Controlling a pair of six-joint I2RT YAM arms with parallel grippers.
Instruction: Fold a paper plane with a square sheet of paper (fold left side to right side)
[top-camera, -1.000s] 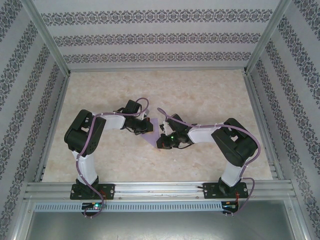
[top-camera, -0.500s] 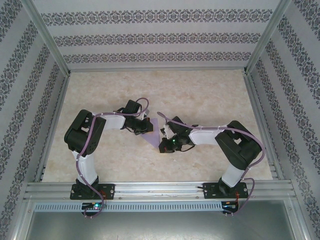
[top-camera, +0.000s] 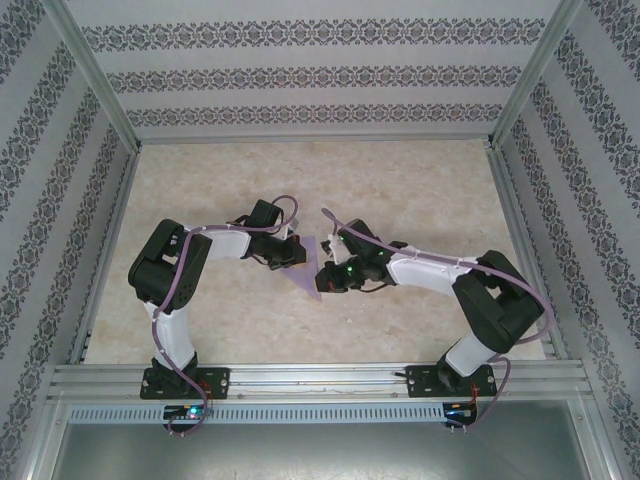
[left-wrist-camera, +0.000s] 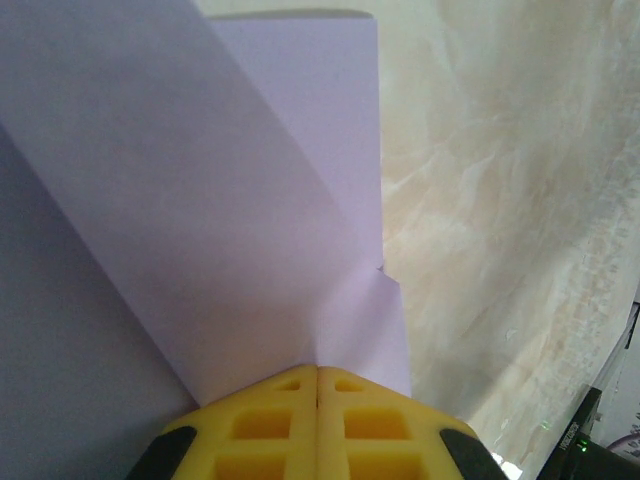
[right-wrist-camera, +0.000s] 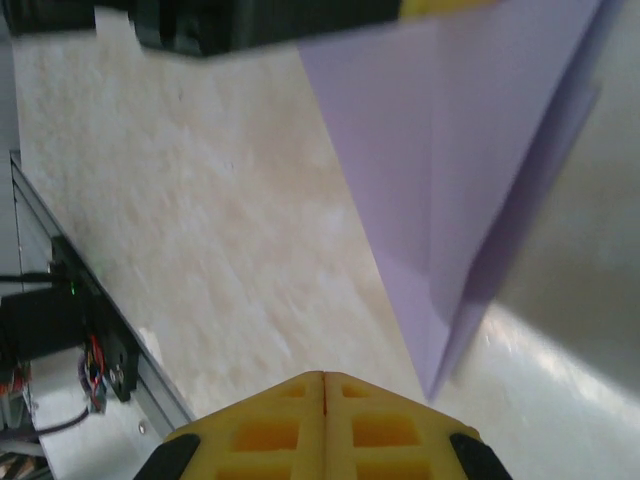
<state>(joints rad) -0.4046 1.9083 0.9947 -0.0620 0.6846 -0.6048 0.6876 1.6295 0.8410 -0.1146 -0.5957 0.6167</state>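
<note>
Since the yellow left fingers (left-wrist-camera: 285, 395) are pressed flat together right where the folded lavender-purple paper sheet (left-wrist-camera: 200, 200) begins, I'd say they're pinching its edge. The actual bite is hidden under the pads though, so that's a read, not a fact. In the right wrist view the paper (right-wrist-camera: 450, 150) runs from that pinch to a sharp point low over the marbled beige surface (right-wrist-camera: 200, 220). I can't tell if the point touches down. The yellow right fingers (right-wrist-camera: 290, 395) are clenched on nothing, and their tips sit just short of that point and a little to one side. From above, the paper (top-camera: 312, 268) lies between the two arms, about mid-surface, with its point toward the bases.

It already has diagonal flaps, so my guess is this is the left-over-right fold along the centre line. What I'd do:

- Treat the left pinch as the anchor and don't tug on it. Paper this thin will probably buckle or slip out.
- Bring the left half over until its edge sits on the right edge, and only then flatten it.
- Use the closed right tips as a creaser, starting at the point and working along the spine.
- Go slow near the point, because any misalignment will show there first.
</note>
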